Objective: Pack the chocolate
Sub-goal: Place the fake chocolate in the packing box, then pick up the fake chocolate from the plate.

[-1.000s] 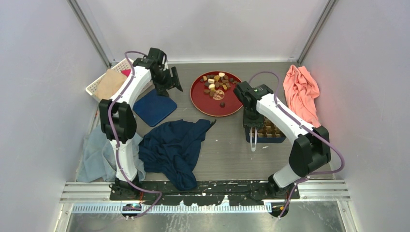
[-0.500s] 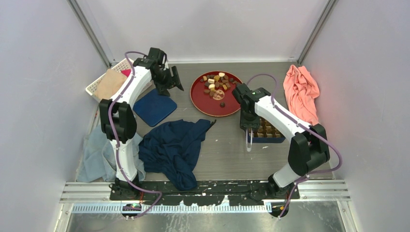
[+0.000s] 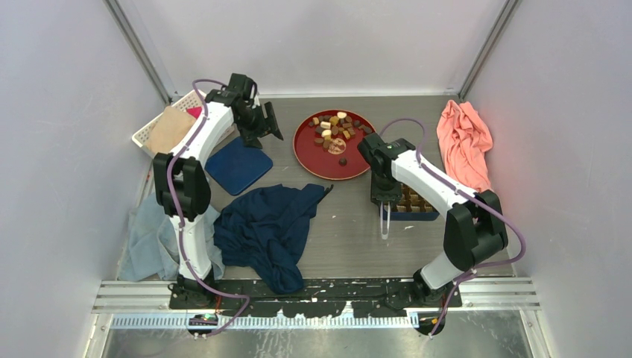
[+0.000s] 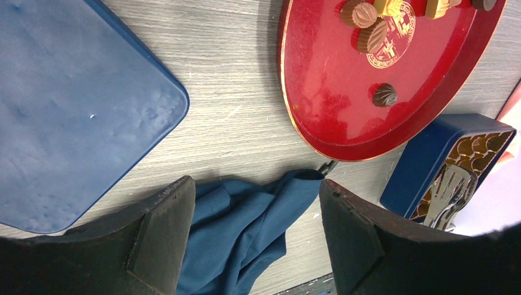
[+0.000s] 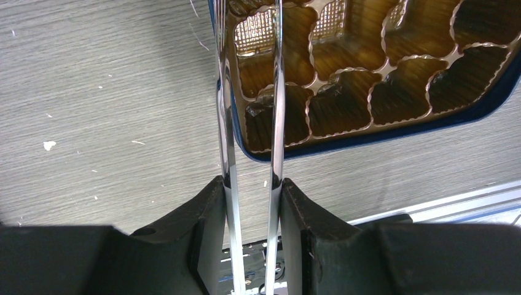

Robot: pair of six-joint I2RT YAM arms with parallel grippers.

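Note:
The chocolate (image 3: 335,128), several brown and cream pieces, lies on the far half of the red round tray (image 3: 305,160); one dark piece (image 4: 384,94) sits apart, nearer the tray's middle. The navy box (image 3: 421,212) with gold compartments (image 5: 368,61) stands right of the tray. My right gripper (image 3: 383,200) is shut on metal tongs (image 5: 225,123), held over the box's left edge, with the tong ends running out of the top of the wrist view. The compartments in the right wrist view look empty. My left gripper (image 4: 255,187) is open and empty, held above the table left of the tray.
A blue lid (image 3: 238,164) lies left of the tray. A dark blue cloth (image 3: 272,224) is spread in the middle front. A pink cloth (image 3: 466,142) lies at the right, a white basket (image 3: 160,127) at the back left, a pale cloth (image 3: 149,239) at the left.
My right arm has moved slightly down with the tongs, which are still over the box's left edge. The left arm has barely moved.

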